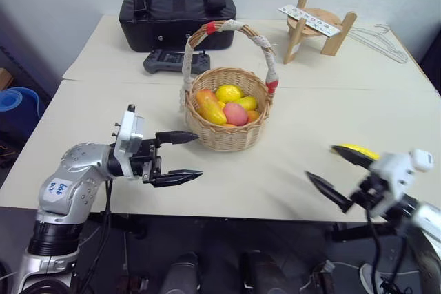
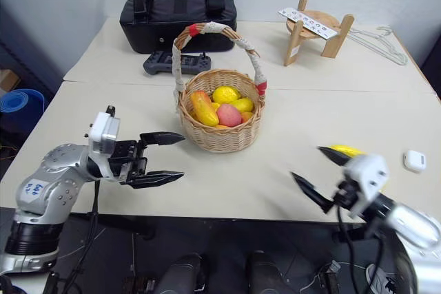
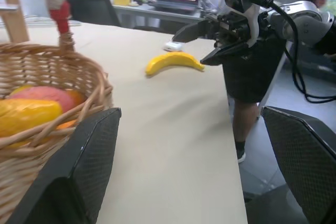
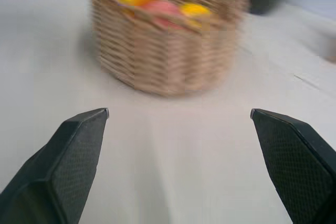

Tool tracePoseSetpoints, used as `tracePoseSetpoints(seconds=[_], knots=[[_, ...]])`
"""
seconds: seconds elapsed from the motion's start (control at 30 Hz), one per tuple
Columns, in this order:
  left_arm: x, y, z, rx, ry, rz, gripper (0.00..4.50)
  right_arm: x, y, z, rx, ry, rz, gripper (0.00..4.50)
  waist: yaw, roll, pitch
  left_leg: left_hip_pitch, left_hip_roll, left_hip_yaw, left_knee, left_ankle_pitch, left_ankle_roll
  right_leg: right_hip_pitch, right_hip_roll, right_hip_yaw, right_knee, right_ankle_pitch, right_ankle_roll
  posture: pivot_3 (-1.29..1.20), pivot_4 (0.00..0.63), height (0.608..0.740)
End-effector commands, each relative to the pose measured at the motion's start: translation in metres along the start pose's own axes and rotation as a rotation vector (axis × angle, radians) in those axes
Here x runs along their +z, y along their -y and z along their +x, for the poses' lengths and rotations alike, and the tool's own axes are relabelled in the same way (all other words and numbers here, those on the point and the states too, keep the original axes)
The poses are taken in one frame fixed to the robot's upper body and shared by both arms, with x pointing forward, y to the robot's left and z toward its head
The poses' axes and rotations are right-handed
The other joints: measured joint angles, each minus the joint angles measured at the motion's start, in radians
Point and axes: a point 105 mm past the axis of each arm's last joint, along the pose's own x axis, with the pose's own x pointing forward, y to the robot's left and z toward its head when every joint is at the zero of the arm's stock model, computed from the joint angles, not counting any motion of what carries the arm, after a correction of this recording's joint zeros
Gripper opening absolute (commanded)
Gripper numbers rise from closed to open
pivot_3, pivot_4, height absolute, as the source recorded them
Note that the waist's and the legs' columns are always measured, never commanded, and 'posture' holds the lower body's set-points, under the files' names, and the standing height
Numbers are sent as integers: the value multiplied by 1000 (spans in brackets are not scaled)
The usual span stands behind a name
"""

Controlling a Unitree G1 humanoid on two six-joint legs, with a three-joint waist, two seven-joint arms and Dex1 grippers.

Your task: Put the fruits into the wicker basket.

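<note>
The wicker basket [image 1: 227, 118] sits near the middle of the table [image 1: 138, 101], already holding the mango [image 1: 209, 107], the pink peach [image 1: 235, 113] and some small yellow fruits [image 1: 229, 92]. One fruit is not in it: the banana [image 3: 173, 62] lies on the table well to the right of the basket, close to the front edge.

The right gripper [image 2: 320, 170] hangs just in front of that banana, fingers spread wide and empty, pointing back toward the basket. The left gripper [image 1: 180, 158] hovers just left of the basket, fingers also spread and holding nothing.

I'd say the risk is the banana's spot: it lies so near the edge that a clumsy nudge from a finger could roll it off the table. Its curved, smooth shape might also slip out of a pinch taken off-centre.

From the head views the right gripper covers most of the banana, so its exact lie is hard to judge. A small white case [image 2: 414, 161] lies beyond it.
</note>
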Motion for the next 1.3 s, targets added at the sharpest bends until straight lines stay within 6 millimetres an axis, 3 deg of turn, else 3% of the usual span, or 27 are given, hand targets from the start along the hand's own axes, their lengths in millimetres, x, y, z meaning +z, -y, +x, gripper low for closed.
tracePoseSetpoints(seconds=[0.03, 0.3, 0.43, 0.5, 0.6, 0.83, 1.07, 1.17, 1.3], knots=[[1, -2, 3, -35, -9, 50, 4500, -13, 28, -48, -168, -29, -76, 4483, -1, 0, 0, 2, 0, 0, -1, 0, 0, 2, 0, 0, -1, 0, 0, 0, 150, 740], [1, -1, 6, -68, -7, 57, 4500, -48, 46, -138, -496, -165, -59, 4483, -2, 0, 0, 3, 0, 1, -8, 0, 0, 1, -1, 2, -4, 0, -1, 0, 150, 740], [1, 1, 9, -66, 0, 45, 4500, -58, 37, -147, -471, -194, -37, 4483, -4, 0, 0, 4, 0, 1, -11, 0, -1, 1, -1, 3, -5, 0, -1, 0, 150, 740], [0, 2, 9, -70, -1, 40, 4500, -57, 40, -138, -438, -169, -25, 4483, -5, 1, 0, 5, 0, 2, -12, 0, -1, 1, -2, 3, -5, -1, -1, 0, 150, 740], [1, 1, 9, -67, -1, 43, 4500, -42, 57, -107, -340, -119, -35, 4483, -15, 1, 0, 8, 0, 3, -12, 0, -1, 3, -2, 5, -5, -1, -1, 0, 150, 740], [3, 6, 11, -75, 9, 23, 4500, -34, 104, -43, -158, -265, 118, 4483, -20, 2, -1, 14, 1, 4, -14, 1, -1, 8, -1, 3, -7, -1, -2, 0, 150, 740], [4, 9, 12, -62, 13, 21, 4500, -48, 117, -6, -92, -431, 202, 4483, 3, 2, -1, 11, 1, 3, -11, 1, 0, 8, -1, 2, -7, -1, -1, 0, 150, 740], [3, 10, 9, -37, 5, 21, 4500, -53, 111, 4, -36, -485, 317, 3880, 0, 2, -1, 11, 0, 3, -10, 1, 0, 9, -1, 2, -7, 0, 0, 0, 150, 740], [3, 11, 9, -25, 6, 23, 4500, -52, 121, 13, -63, -506, 245, 2594, 0, 2, -1, 11, 1, 2, -11, 1, 0, 9, -1, 2, -7, 0, 0, 0, 150, 740]])
